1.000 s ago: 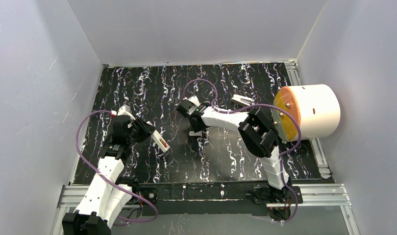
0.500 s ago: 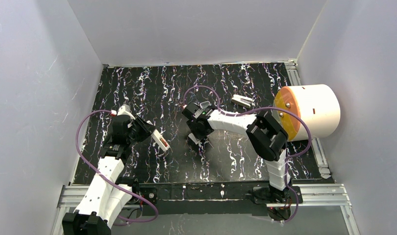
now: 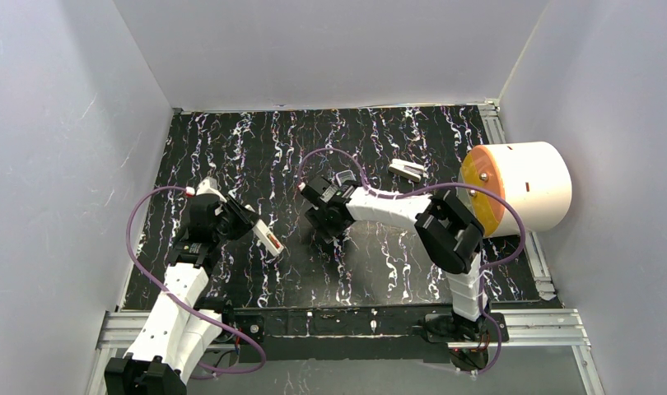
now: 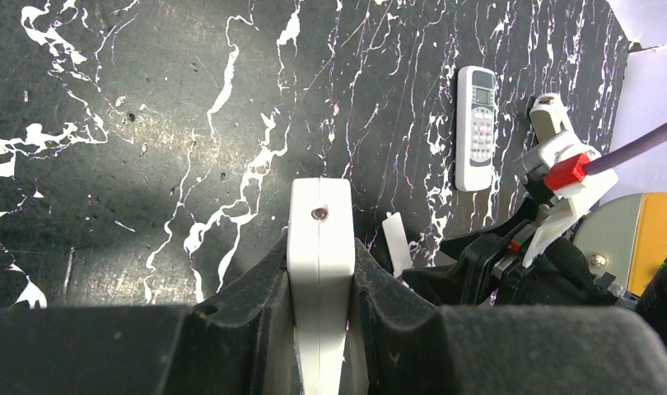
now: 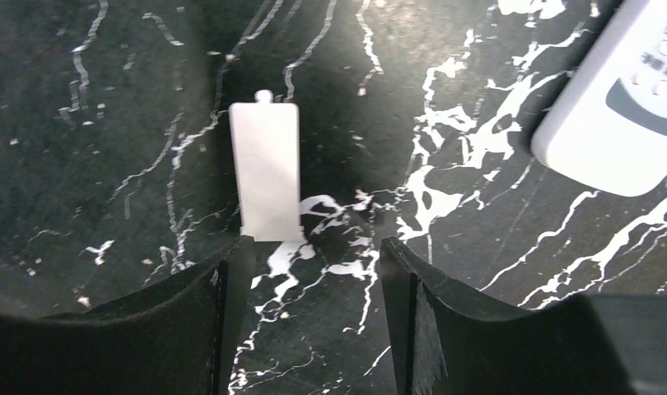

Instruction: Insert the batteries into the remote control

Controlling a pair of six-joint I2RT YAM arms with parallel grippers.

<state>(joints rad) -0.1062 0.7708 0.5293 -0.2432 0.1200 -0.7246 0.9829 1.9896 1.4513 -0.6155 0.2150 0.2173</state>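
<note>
My left gripper (image 3: 246,220) (image 4: 320,276) is shut on a white remote control (image 3: 268,239) (image 4: 320,239), held edge-up above the mat. A dark and red patch shows on the remote's upper side in the top view. My right gripper (image 3: 324,220) (image 5: 314,263) is open and empty, low over the mat, with a flat white battery cover (image 5: 264,169) (image 4: 396,243) just beyond its left finger. No loose batteries show clearly in any view.
A second white remote (image 3: 406,170) (image 4: 477,127) lies face up at the back of the black marbled mat (image 3: 256,148). A buttoned remote face (image 5: 618,115) fills the right wrist view's top right corner. A white cylinder with an orange face (image 3: 520,193) stands at the right edge.
My right gripper has moved toward the near side over the battery cover, which it now hides in the top view. The left arm and its remote have not moved.
</note>
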